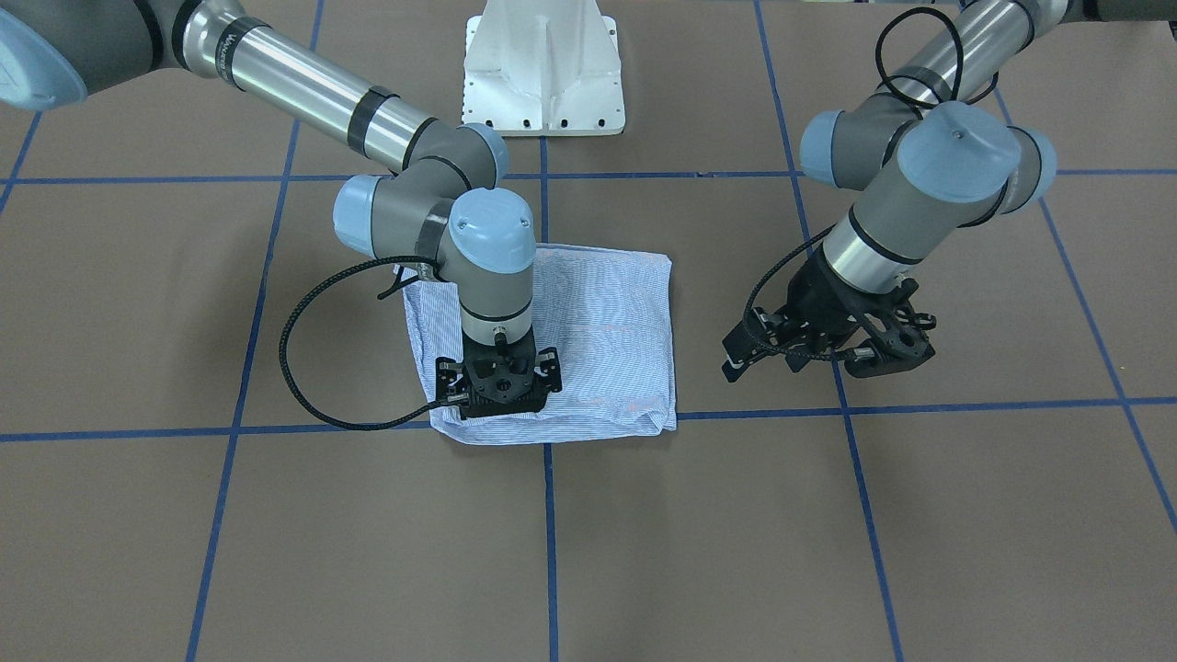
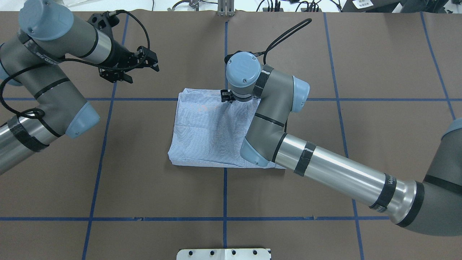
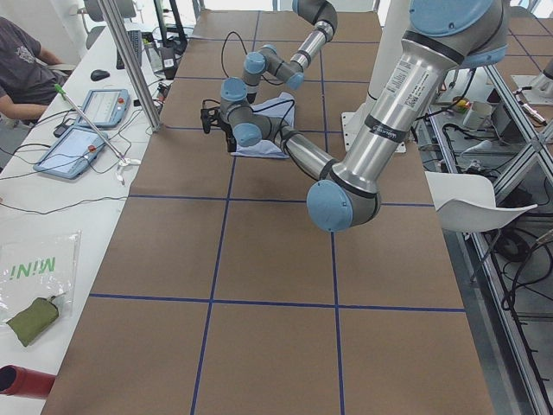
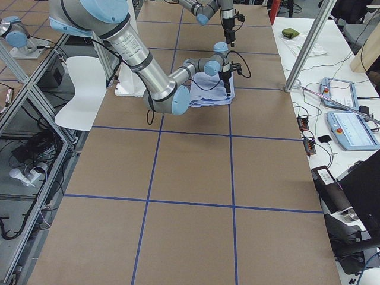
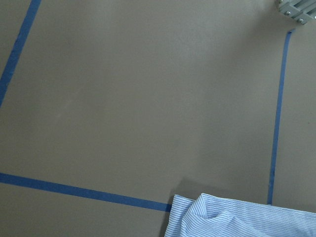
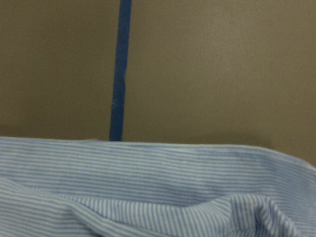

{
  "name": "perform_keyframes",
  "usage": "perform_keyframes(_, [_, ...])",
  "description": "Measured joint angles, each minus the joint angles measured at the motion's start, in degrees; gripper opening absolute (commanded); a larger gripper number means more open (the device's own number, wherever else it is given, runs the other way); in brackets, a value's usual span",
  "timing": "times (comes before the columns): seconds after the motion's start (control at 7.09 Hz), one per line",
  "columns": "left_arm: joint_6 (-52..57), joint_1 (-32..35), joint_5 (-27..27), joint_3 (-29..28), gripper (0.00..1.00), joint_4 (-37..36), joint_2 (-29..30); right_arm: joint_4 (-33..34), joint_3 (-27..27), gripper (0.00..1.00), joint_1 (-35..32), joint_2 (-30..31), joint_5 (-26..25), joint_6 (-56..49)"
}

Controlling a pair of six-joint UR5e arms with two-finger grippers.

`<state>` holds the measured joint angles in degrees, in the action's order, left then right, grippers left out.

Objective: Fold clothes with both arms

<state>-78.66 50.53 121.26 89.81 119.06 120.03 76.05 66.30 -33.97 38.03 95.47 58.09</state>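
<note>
While the right hand is pointing straight down onto the shirt, near its edge on the operators' side, its fingertips are hiding beneath its own body, so I cannot tell whether it is pinching cloth or only pressing on it. The shirt is lying at the middle of the desk, folded into a compact rectangle. The left hand is hovering well apart to one side, jaws spread and carrying nothing. The cloth is looking light, soft and limp, so its layers are likely going to slide and sag. Gripping a folded edge or corner through every layer is seeming safest.
</note>
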Motion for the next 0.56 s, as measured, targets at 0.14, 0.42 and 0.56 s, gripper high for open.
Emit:
perform_keyframes(0.14, [0.00, -0.04, 0.02, -0.03, 1.00, 0.02, -0.03, -0.35, -0.48, 1.00, -0.19, -0.16, -2.02, -1.01])
perform_keyframes(0.42, [0.08, 0.16, 0.03, -0.07, 1.00, 0.03, -0.04, -0.64, -0.55, 1.00, -1.40, -0.28, -4.24, -2.50])
perform_keyframes(0.56, [0.71, 0.74, 0.10, -0.03, 1.00, 0.01, -0.05, -0.65, -0.29, 1.00, -2.95, -0.31, -4.28, -3.88])
